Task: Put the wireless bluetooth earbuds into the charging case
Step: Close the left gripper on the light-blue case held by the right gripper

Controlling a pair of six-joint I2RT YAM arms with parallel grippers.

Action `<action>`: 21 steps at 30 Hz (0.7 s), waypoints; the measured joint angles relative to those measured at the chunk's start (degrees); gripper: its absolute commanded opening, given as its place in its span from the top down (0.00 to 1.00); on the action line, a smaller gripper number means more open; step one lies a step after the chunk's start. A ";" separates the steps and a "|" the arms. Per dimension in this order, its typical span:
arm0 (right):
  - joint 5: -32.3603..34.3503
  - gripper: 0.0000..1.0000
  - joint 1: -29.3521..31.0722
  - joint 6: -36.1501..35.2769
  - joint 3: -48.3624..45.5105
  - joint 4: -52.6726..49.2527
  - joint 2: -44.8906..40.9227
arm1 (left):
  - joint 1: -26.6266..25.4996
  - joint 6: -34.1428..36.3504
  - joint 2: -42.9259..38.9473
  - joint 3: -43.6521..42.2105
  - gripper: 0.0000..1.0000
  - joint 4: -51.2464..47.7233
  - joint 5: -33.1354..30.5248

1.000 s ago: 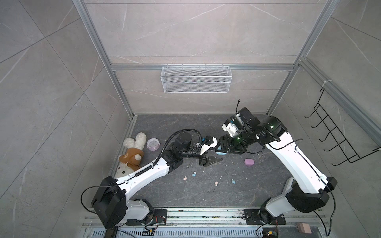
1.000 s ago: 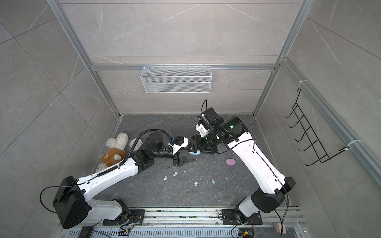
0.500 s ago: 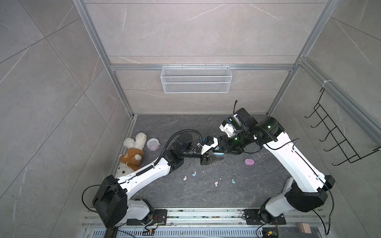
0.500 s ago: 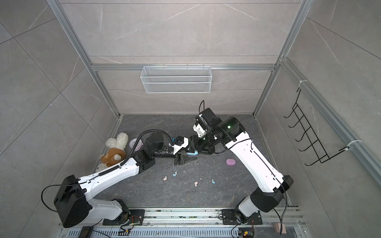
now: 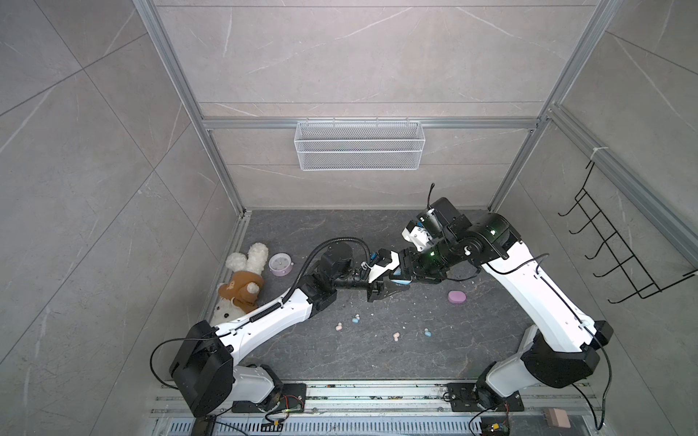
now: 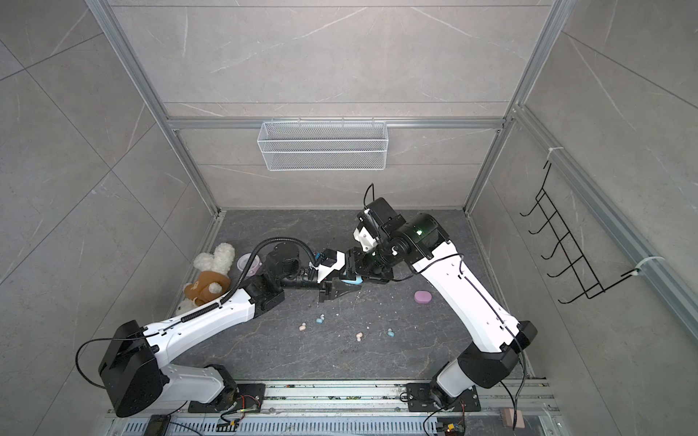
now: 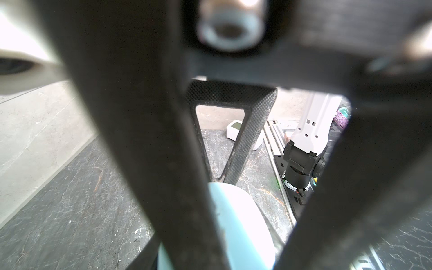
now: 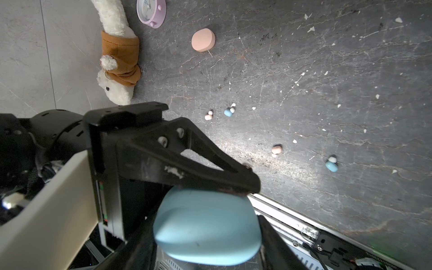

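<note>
Holding the blue case point(image 8: 208, 224) mid-frame in our right tool point(image 5: 411, 270), we see our left tool point(image 5: 394, 281) touching its edge; whether that tool is gripping the case, we cannot tell. Four earbuds point(image 5: 355, 320) lie on the table point(image 5: 340, 362), lower in frame.

Dark marbled table point(image 5: 377, 362), flecked with white specks point(image 8: 308, 29). In a top view: plush toy point(image 5: 241, 283) and lilac clock point(image 5: 280, 264) at left, two pink earbuds point(image 5: 339, 327) and two blue earbuds point(image 5: 355, 319) lower centre, lilac case point(image 5: 456, 297) right. Peach case point(image 8: 203, 39) near the clock.

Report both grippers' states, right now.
Left gripper: fingers closing on the blue charging case.
Right gripper: closed on the same case.
</note>
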 measured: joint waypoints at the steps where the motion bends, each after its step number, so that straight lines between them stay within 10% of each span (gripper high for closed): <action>1: 0.00 0.42 0.00 0.00 0.04 -0.02 0.07 | 0.00 0.04 0.00 0.00 0.52 -0.02 0.02; 21: -0.20 0.37 0.00 0.42 1.07 -1.07 0.55 | -0.31 0.50 0.00 0.04 0.66 -0.26 -0.17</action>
